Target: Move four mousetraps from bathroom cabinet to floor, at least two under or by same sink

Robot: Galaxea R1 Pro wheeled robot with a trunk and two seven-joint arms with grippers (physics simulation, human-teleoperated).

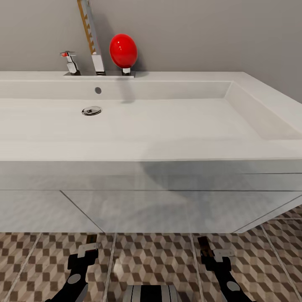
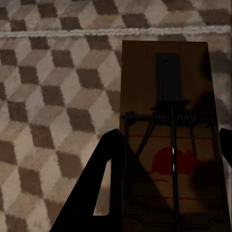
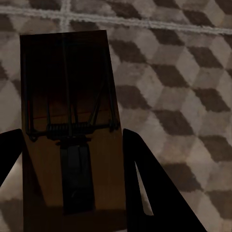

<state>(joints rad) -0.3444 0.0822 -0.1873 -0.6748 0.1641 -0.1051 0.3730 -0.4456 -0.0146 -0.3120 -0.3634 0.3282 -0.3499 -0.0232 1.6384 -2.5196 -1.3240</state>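
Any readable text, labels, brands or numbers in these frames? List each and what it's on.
No readable text in any view.
Small flat wooden mousetrap in the left end effector: a red mark and thin red lines, no legible letters.
Small flat wooden mousetrap in the right end effector: too dark to show any print.

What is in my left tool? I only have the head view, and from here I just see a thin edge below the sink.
Observer: A mousetrap, gripped by the left tool, red mark facing the wrist camera.
Operator: And the right?
Observer: The right tool grips a second mousetrap, spring side showing.
Operator: What's behind them?
Observer: Cube-pattern floor tile, with a grout line just past each board's far end.
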